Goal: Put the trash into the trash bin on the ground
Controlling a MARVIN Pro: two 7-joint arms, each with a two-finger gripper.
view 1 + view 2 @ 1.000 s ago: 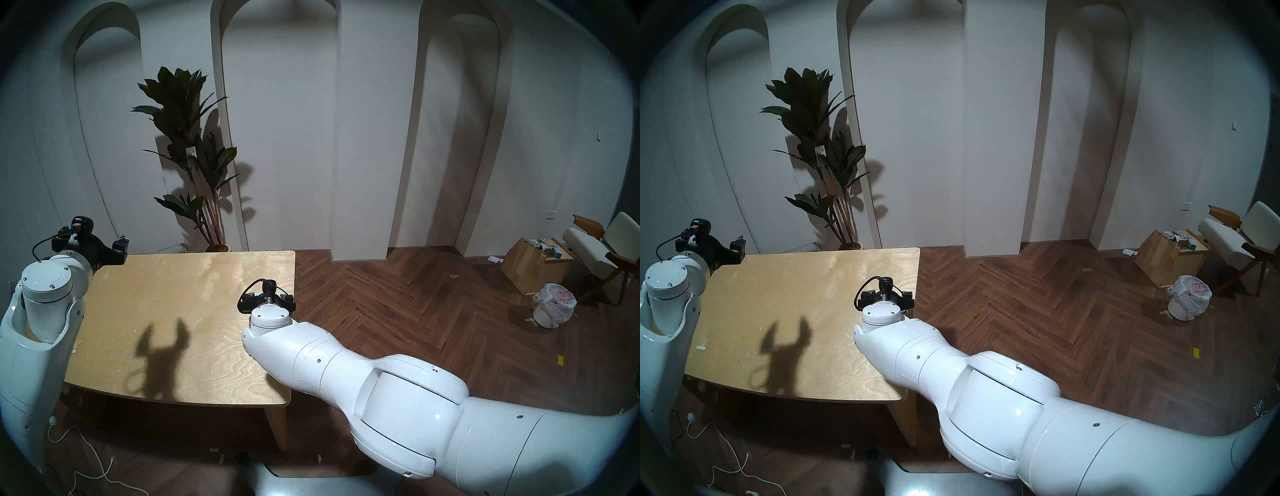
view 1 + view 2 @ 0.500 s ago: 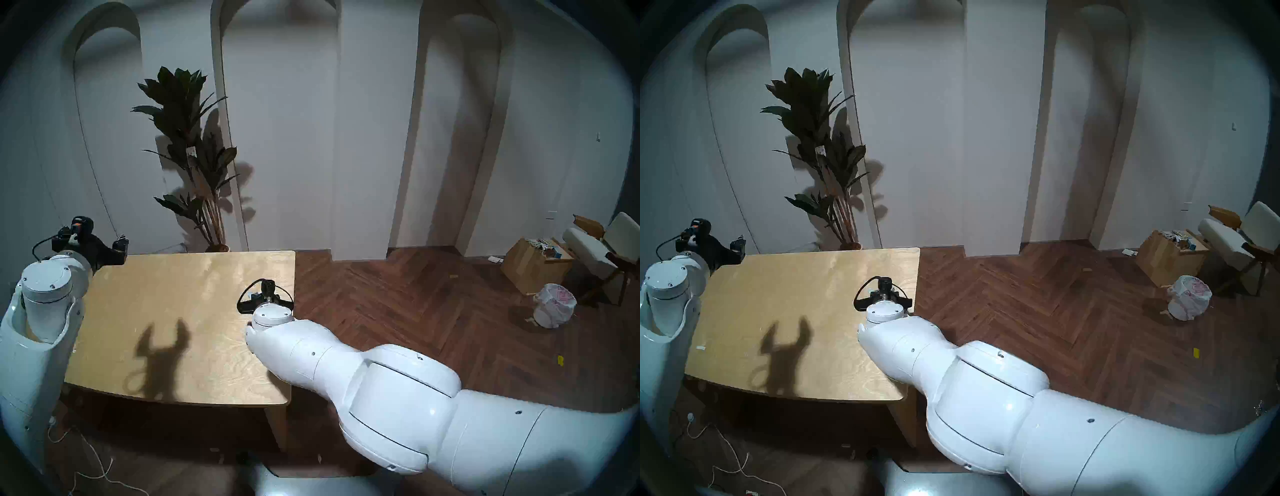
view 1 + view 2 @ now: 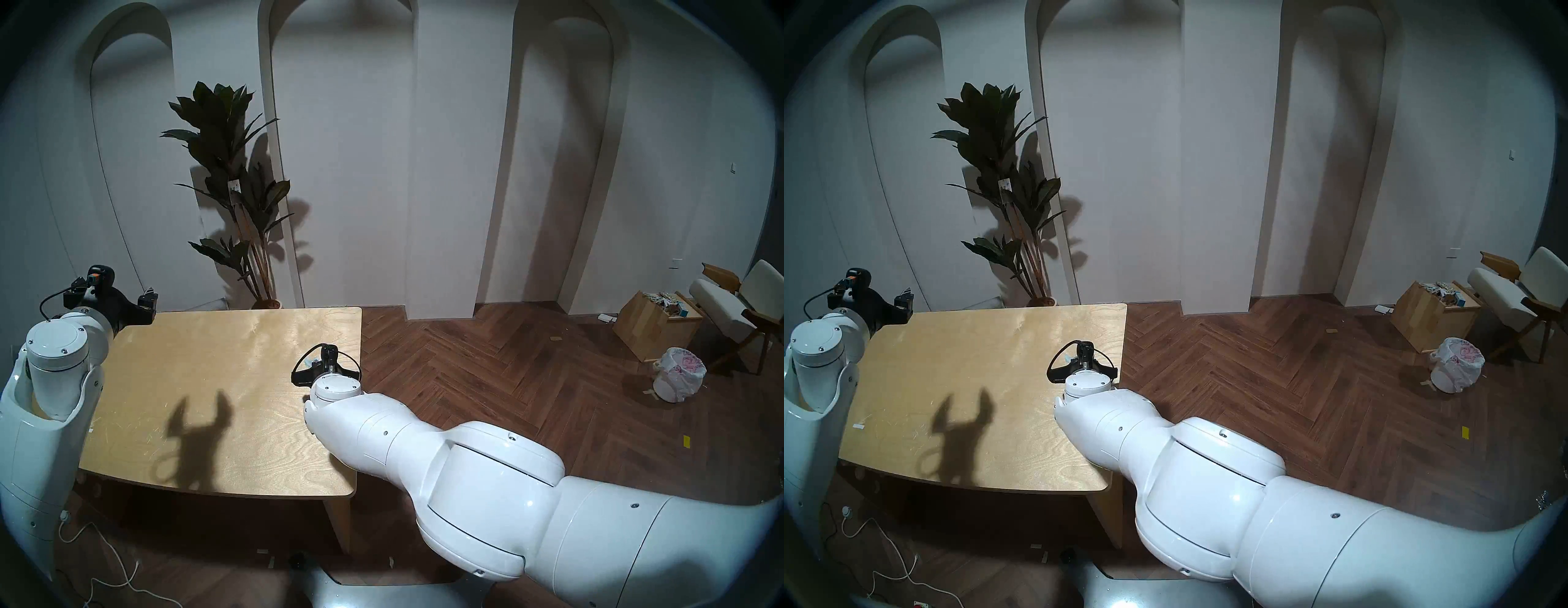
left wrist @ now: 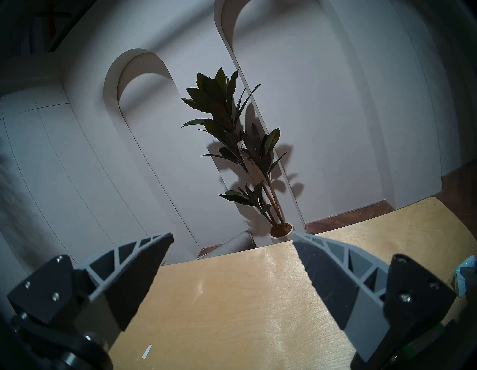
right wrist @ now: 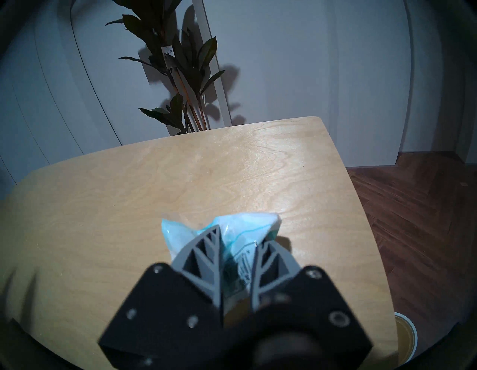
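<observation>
Trash bin (image 5: 406, 336) beside table (image 5: 129, 193) shows only yellowish inner walls

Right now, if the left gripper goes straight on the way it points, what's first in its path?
Probably nothing near: the open left gripper points level over the table's far edge toward the potted plant and wall. Depth unclear.

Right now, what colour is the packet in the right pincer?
Pale blue and white with teal lines, seen best in the right wrist view: packet, right pincer.

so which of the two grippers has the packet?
The right gripper: its fingers are pinched on the pale blue packet over the table. The left gripper is wide open and empty.
</observation>
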